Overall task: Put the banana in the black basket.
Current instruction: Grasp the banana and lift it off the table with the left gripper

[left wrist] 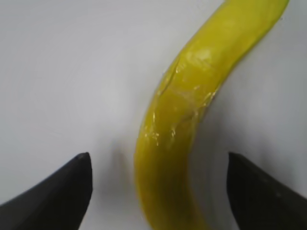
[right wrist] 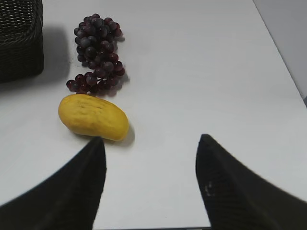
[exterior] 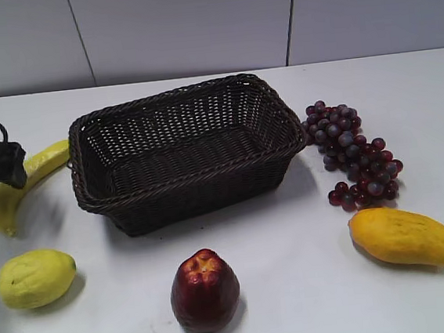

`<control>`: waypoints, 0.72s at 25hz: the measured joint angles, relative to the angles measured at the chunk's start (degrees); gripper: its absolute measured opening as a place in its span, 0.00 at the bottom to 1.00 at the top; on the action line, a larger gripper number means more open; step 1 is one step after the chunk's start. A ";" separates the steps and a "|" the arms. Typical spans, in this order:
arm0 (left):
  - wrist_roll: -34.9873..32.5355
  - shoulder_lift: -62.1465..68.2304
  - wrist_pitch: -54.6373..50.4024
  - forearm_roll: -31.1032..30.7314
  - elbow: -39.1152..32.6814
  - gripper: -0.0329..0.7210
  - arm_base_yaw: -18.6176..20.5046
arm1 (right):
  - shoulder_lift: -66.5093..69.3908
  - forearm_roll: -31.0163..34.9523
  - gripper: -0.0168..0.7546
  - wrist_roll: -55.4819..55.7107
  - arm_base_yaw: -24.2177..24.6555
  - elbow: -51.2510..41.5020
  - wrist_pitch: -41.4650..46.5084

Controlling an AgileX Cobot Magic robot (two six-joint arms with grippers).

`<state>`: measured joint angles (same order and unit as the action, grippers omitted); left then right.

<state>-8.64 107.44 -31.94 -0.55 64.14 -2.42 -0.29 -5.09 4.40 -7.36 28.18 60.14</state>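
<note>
The banana (exterior: 21, 188) lies on the white table just left of the black basket (exterior: 185, 150), its upper end near the basket's left rim. My left gripper (exterior: 6, 168) is open and sits low over the banana's middle. In the left wrist view the banana (left wrist: 180, 124) lies between the two open fingers (left wrist: 158, 165), with a gap on each side. The basket holds nothing. My right gripper (right wrist: 151, 143) is open and empty above bare table; it is out of the exterior view.
A yellow-green lemon (exterior: 34, 277) lies front left, a dark red apple (exterior: 205, 289) front centre, an orange-yellow mango (exterior: 404, 237) front right, and a purple grape bunch (exterior: 354, 154) right of the basket. The mango (right wrist: 93, 116), grapes (right wrist: 97, 52) and basket corner (right wrist: 20, 38) show in the right wrist view.
</note>
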 joint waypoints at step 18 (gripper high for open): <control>-0.50 6.95 2.51 0.55 2.07 0.56 0.00 | 0.00 0.00 0.65 0.00 0.00 0.00 0.00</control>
<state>-9.14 114.39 -29.43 0.00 66.21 -2.42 -0.29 -5.09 4.40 -7.36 28.18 60.14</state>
